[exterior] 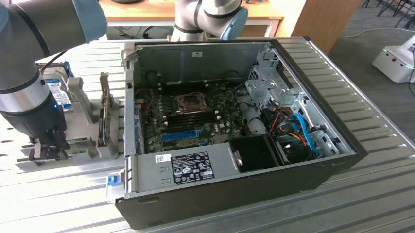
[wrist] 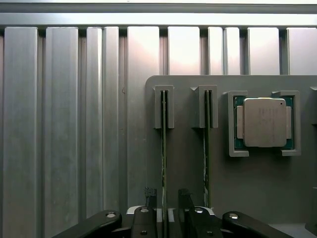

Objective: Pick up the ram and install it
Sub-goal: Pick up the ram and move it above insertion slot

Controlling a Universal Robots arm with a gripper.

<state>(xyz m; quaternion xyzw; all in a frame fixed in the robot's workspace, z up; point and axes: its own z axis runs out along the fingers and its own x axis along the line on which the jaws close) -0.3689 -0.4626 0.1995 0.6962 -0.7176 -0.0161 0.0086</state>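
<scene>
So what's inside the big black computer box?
A green motherboard with a square processor socket, a blue slot, a black fan and blue cables. The labelled metal plate hides whatever sits beneath it.

Silver-grey tubular arm (exterior: 23, 73) with pale blue joint caps (exterior: 91, 19); black wrist (exterior: 36, 119) above the black gripper (wrist: 166, 198), whose links carry silver screws (wrist: 111, 214).
</scene>
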